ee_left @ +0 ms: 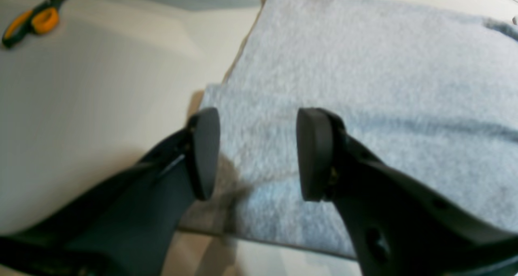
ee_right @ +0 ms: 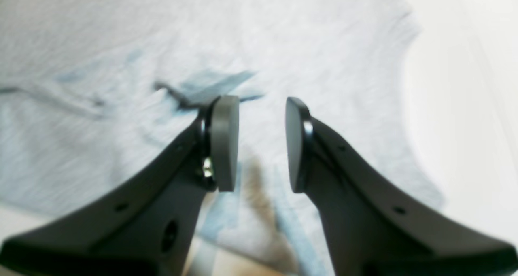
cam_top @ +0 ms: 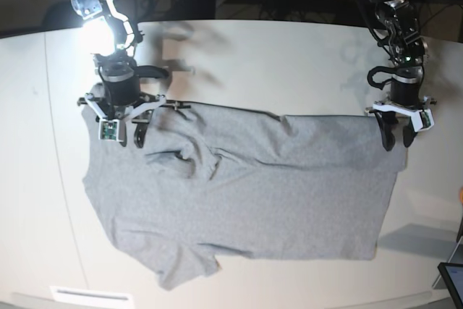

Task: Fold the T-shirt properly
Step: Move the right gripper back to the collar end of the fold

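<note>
The grey T-shirt (cam_top: 268, 200) lies spread on the white table (cam_top: 275, 63), plain side up, with a rumpled fold near its upper left and a sleeve at the lower left. My left gripper (cam_top: 396, 139) hangs over the shirt's upper right corner. In the left wrist view that gripper (ee_left: 258, 146) is open above the cloth's edge (ee_left: 364, 85), with nothing between its pads. My right gripper (cam_top: 129, 135) stands at the shirt's upper left edge. The right wrist view shows it (ee_right: 260, 142) open over wrinkled fabric (ee_right: 121, 45), gripping nothing.
Orange-and-black scissors (ee_left: 32, 21) lie on the table beyond the left gripper, off the shirt. A dark flat device (cam_top: 452, 276) sits at the table's lower right corner. Cables run along the back edge behind both arms.
</note>
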You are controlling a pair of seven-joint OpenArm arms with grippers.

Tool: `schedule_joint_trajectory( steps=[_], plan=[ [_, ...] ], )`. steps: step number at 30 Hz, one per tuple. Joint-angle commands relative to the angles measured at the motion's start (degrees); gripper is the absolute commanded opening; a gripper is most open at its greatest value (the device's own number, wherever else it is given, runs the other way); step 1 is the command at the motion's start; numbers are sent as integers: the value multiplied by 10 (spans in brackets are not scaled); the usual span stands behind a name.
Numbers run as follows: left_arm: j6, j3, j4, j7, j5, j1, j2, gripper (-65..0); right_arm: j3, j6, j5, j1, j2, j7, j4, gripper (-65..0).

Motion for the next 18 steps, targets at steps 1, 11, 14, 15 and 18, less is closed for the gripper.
schedule_joint_trajectory(
  steps=[1,11,14,15,18],
  plan=[
    [1,-2,5,-28,-7,-8,-11,-349,10,1,-18,0,-16,27,-3,-463],
    [1,32,1,-29,-8,-24,-14,-349,74,6,-125,-7,-151,83,-87,-460],
    [1,34,-9,-26,-5,-25,-16,-349,75,6,-127,-7,-150,83,-87,-460],
    [1,42,-18,-18,-7,-30,-25,-349,76,6,-127,-7,-149,83,-87,-460],
    [1,82,-56,-8,-8,-52,-44,-349,72,6,-125,-7,-129,83,-87,-460]
  ],
)
